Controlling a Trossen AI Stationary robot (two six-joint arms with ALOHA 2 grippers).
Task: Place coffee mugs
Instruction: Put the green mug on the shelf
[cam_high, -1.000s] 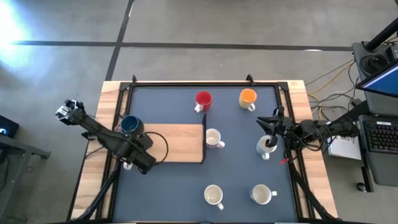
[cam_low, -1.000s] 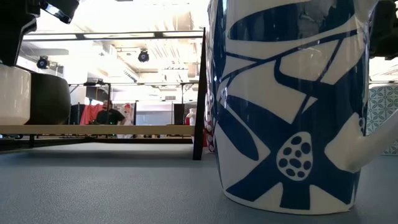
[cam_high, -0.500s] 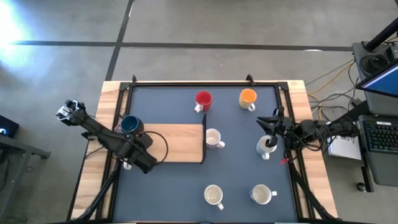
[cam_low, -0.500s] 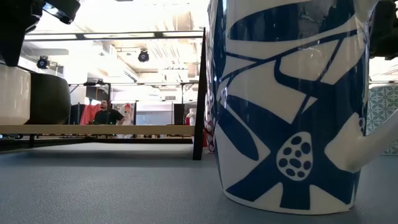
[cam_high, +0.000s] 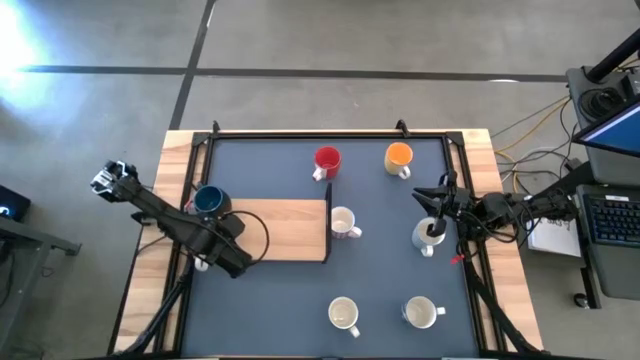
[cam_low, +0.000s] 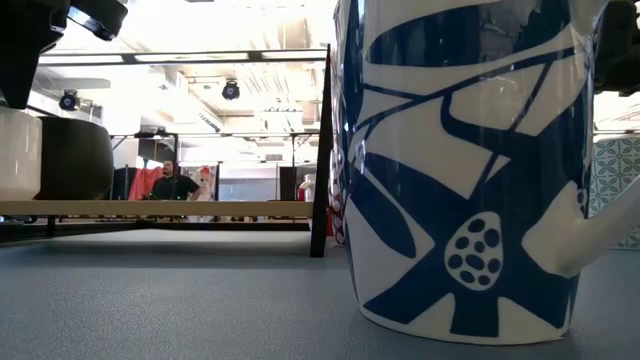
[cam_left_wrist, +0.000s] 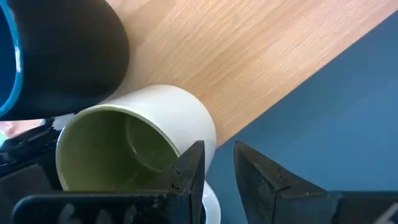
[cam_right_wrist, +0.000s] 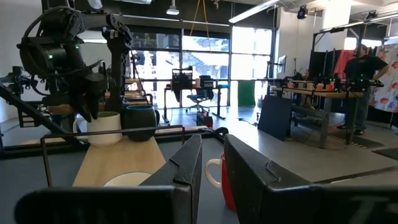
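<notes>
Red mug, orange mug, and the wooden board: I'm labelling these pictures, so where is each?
Red mug (cam_high: 327, 158), high view, on its open top.
Orange mug (cam_high: 398, 155), high view, on its open top.
Wooden board (cam_high: 290, 228), high view, on its bare surface.

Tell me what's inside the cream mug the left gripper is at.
The cream mug shows a bare olive-green inside with nothing in it. The left gripper sits at its rim, next to the dark blue mug. Its base is hidden.
</notes>
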